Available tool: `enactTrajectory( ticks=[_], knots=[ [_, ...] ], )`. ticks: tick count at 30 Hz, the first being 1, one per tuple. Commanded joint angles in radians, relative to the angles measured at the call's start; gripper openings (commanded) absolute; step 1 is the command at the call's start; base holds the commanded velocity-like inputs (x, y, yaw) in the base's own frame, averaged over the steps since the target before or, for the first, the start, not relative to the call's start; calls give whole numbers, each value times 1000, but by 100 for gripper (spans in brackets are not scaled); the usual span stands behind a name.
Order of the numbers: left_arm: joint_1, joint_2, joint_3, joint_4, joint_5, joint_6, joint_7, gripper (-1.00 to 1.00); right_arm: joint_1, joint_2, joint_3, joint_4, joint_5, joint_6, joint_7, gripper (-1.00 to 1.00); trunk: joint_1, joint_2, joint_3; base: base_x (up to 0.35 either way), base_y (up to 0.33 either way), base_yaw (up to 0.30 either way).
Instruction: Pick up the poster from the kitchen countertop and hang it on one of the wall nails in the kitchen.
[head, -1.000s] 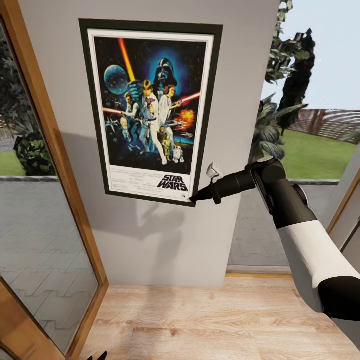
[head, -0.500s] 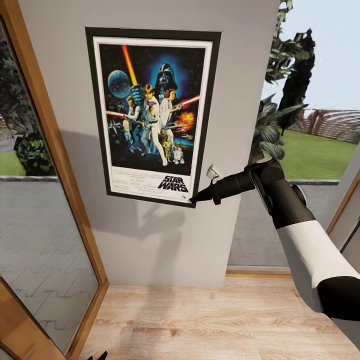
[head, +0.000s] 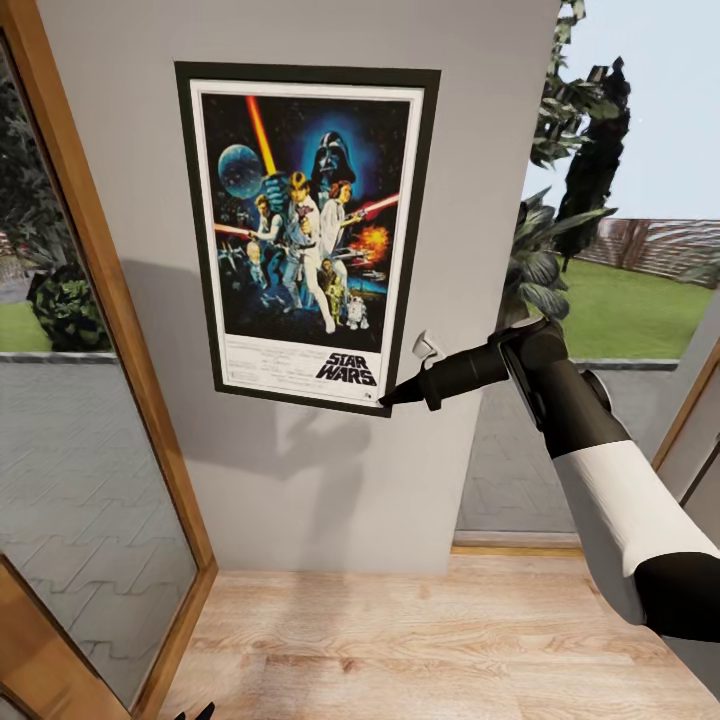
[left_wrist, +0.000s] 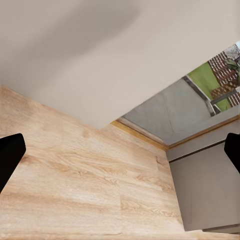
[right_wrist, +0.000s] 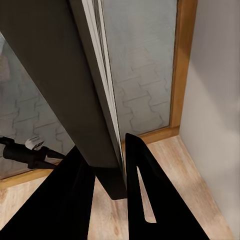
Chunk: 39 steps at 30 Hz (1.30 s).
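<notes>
**Poster in front of the wall, corner in my right end effector**

Now my right end effector (head: 388, 397) is closed on the lower right corner of the poster (head: 305, 235); the right wrist view shows its two fingers (right_wrist: 150, 200) on either side of the dark frame edge (right_wrist: 75, 90). In the head view the poster stands upright, held in front of the grey wall (head: 300, 480), between the wood-framed glass panel (head: 90, 420) and the window (head: 620, 300) onto the lawn. My right arm (head: 590, 440) reaches in from the right. My left end effector (left_wrist: 120, 155) is spread wide and holds nothing, hanging over the wooden floor (left_wrist: 75, 185).
</notes>
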Motion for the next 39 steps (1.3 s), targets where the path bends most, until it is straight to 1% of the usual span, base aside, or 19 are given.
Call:
enactTrajectory(
  ticks=[1, 8, 19, 39],
  knots=[
    [-1, 0, 8, 1, -7, -5, -3, 100, -1, 0, 0, -1, 9, 13, 10, -100, 1, -2, -2, 0, 0, 0],
    [-1, 0, 8, 2, -7, -5, -3, 100, -1, 1, 0, 2, 9, 14, 9, -100, 1, -2, -2, 0, 0, 0],
    [-1, 0, 8, 2, -7, -5, -3, 100, -4, 3, 0, 32, 10, 51, 7, -100, 1, -2, -2, 0, 0, 0],
    [-1, 0, 9, 1, -7, -4, -3, 100, -6, 3, 0, 25, 8, 54, 7, -100, 1, -2, -2, 0, 0, 0]
  ],
)
